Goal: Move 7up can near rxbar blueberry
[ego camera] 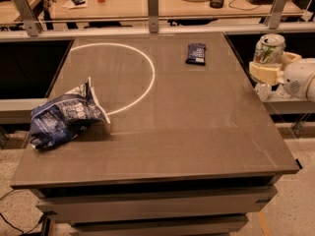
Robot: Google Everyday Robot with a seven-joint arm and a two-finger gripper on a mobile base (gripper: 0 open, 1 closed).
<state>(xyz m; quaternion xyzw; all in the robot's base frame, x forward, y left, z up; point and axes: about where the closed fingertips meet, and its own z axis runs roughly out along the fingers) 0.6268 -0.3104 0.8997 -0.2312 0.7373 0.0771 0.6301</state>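
- Carrying the soda can (269, 47) over to the snack bar (196, 53) looks like the step in hand. The can is off the table (197, 132), held in the air just past its right edge.
- The gripper (266, 73) is at the far right of the view, at the end of a white arm (301, 78). Its cream fingers (260, 73) are pressed against the lower half of the can, pinching it. The can stands upright, its silver top showing above them.
- The snack bar, a small dark blue wrapper, lies flat near the back of the table, right of centre. It is to the left of the can and gripper and well apart from them, with bare table top between.
- To do this well, the can should probably stay upright in a firm grip. It should cross the table edge high enough to clear it, then come down on the bare surface just beside the bar, neither on it nor pushing it.
- Letting go is best left until the base rests flat. A smooth round can could topple or roll if released tilted or from a height.
- A crumpled blue and white chip bag (64, 118) lies at the left edge, beside a white ring (150, 80) marked on the table. Both are well away from the likely path.
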